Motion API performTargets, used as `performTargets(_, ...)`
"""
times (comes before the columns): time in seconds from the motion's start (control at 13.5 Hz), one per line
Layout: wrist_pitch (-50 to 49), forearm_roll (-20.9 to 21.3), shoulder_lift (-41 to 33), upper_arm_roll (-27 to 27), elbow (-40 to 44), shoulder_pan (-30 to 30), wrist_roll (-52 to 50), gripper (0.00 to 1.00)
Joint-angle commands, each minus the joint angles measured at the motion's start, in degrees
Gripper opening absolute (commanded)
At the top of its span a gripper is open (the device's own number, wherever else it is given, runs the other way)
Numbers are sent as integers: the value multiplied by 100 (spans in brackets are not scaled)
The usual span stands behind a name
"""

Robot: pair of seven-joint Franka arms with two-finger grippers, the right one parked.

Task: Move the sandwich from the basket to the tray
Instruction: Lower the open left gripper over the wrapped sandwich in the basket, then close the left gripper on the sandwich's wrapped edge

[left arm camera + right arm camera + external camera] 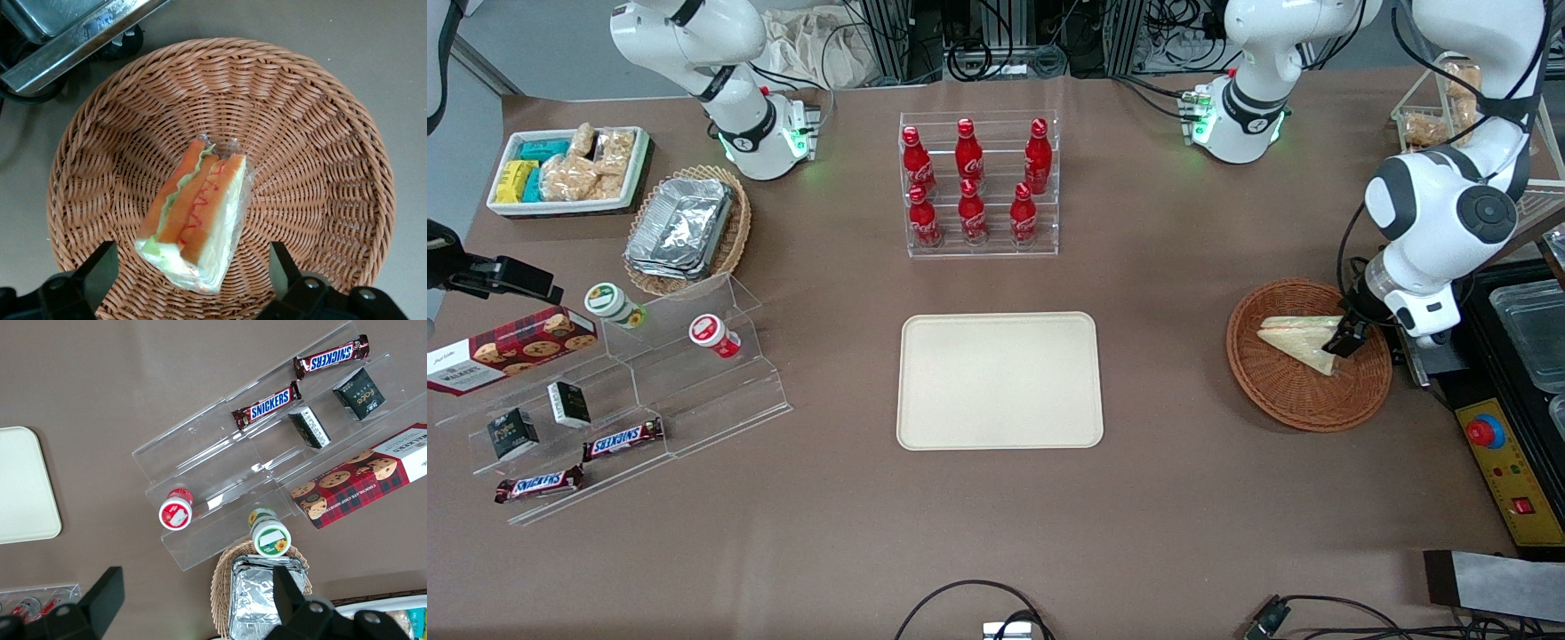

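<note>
The sandwich [1294, 340], triangular white bread in clear wrap, lies in the round reddish-brown wicker basket [1280, 404] toward the working arm's end of the table. The left wrist view shows its orange and green filling [197, 213] inside the basket [313, 167]. My gripper [1343, 342] is above the basket at the sandwich's wide end, open, with one finger [100, 270] on each side of the sandwich and not touching it. The beige tray [1000, 380] lies bare at the table's middle.
A clear rack of red cola bottles [976, 182] stands farther from the camera than the tray. A black unit with a red button [1485, 433] and clear lids sits right beside the basket. Snack shelves [614, 391] and a foil-tray basket [687, 227] lie toward the parked arm's end.
</note>
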Motion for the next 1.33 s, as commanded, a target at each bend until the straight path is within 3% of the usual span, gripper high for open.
performTargets(0.0,-7,144,137,-16,75,-5,-189,100)
performTargets(0.52,459,144,427,-16,31,-5,-206,100)
performTargets(0.59,468,144,453,-16,31,-5,-206,96)
performTargets(0.67,460,144,436,-16,40,-5,-198,85)
performTargets(0.74,460,144,436,-16,40,-5,-206,66)
performTargets(0.81,460,144,436,-16,48,-5,-198,41)
performTargets(0.96,433,152,419,-16,57,-22,-171,9)
performTargets(1.11,363,152,305,-24,57,-40,-128,0)
performTargets(1.26,13,213,68,-42,101,-40,-84,0)
